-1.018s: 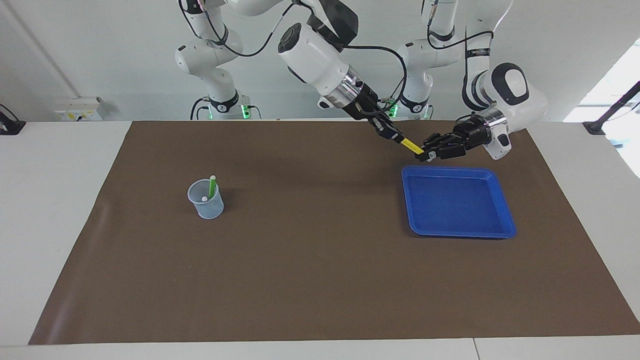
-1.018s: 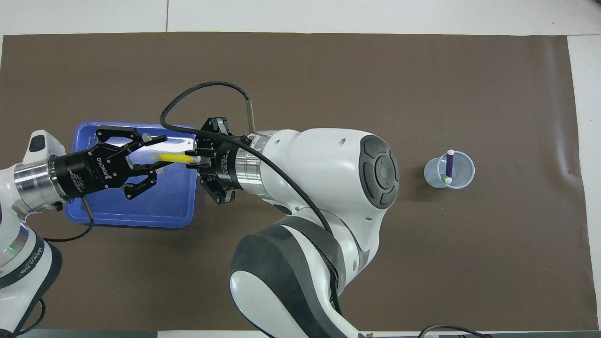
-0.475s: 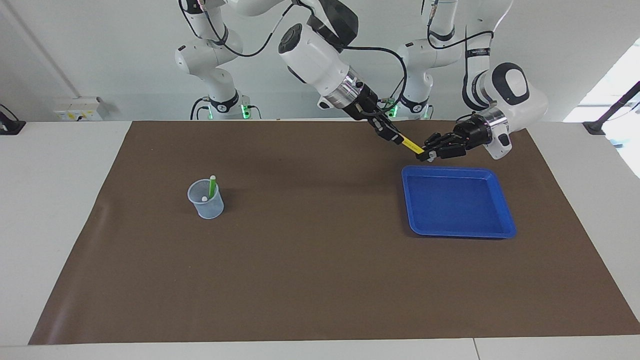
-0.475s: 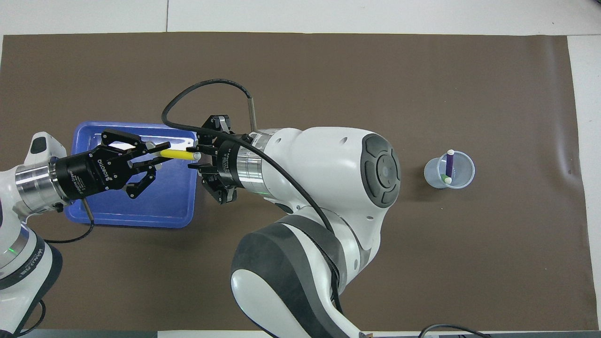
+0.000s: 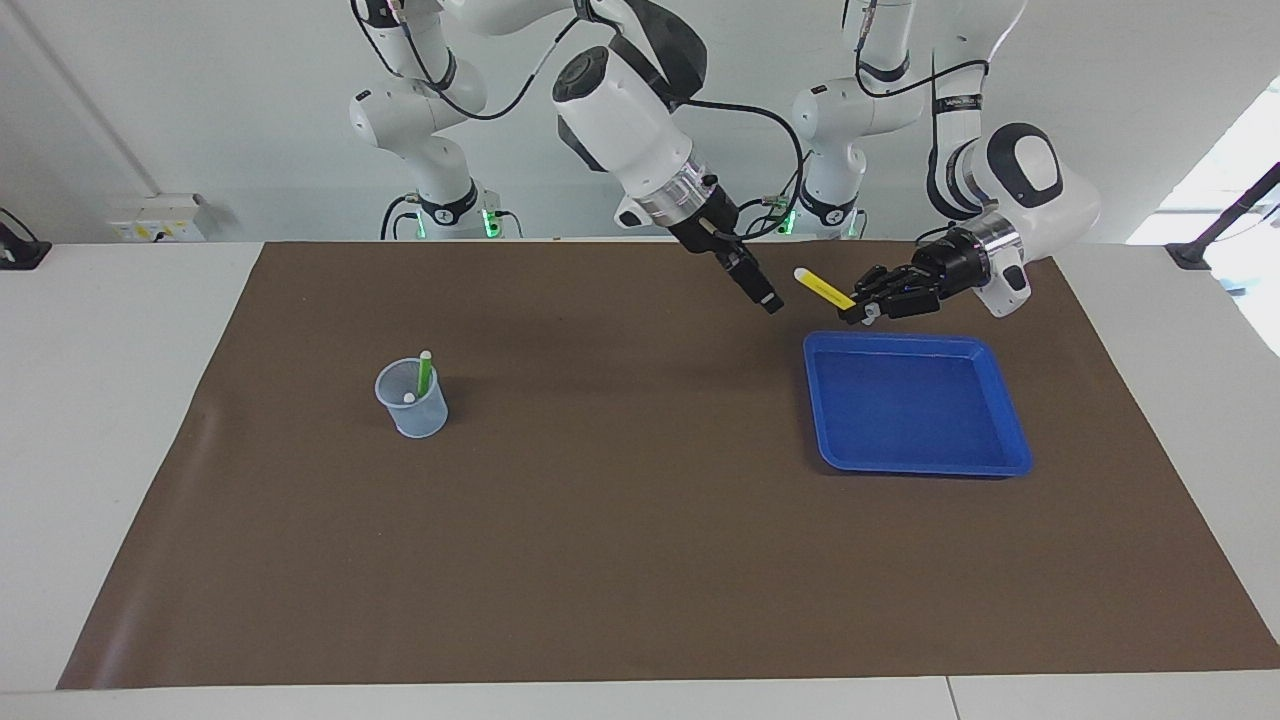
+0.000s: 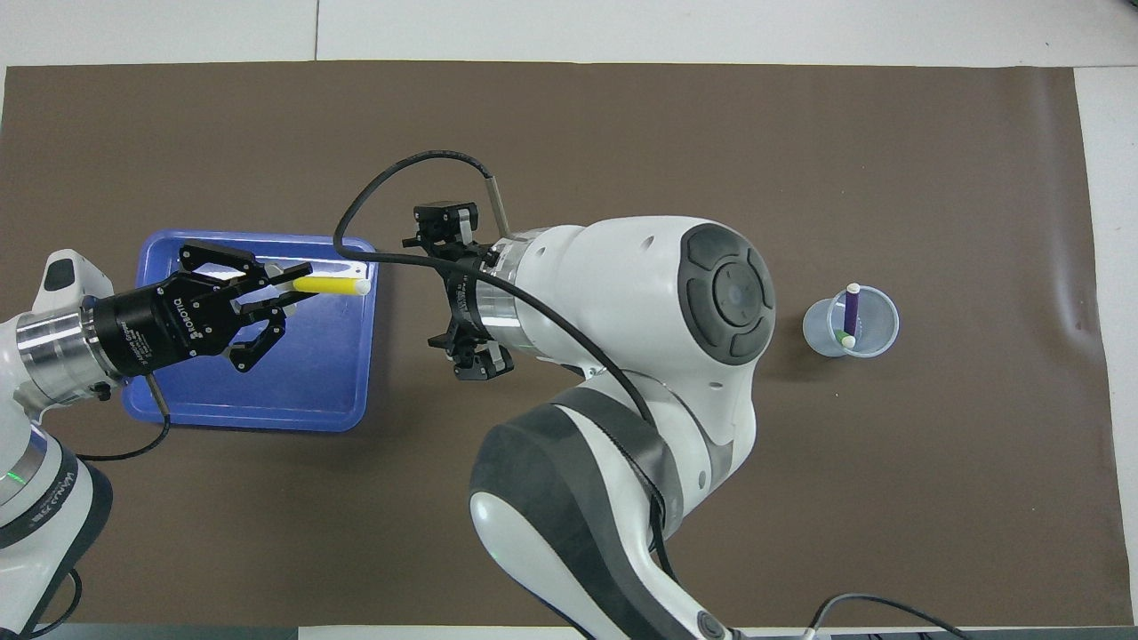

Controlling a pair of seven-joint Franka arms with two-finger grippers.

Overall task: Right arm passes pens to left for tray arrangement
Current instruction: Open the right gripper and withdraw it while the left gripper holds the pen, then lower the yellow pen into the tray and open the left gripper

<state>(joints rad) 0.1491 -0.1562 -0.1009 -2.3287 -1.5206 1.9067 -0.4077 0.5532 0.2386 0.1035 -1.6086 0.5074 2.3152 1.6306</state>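
One pen [image 5: 824,288] clamped, left gripper [image 5: 858,311]; right gripper [image 5: 762,297] spread.

— Any lettering you can read?
— Only one brand: "ROBOTIQ" in white, sideways, on the black cylindrical body of the left gripper [image 6: 298,283], at the middle left of the overhead frame.
— And the white arm in the bottom-left corner?
— White letters on its black band, too cut off to read.
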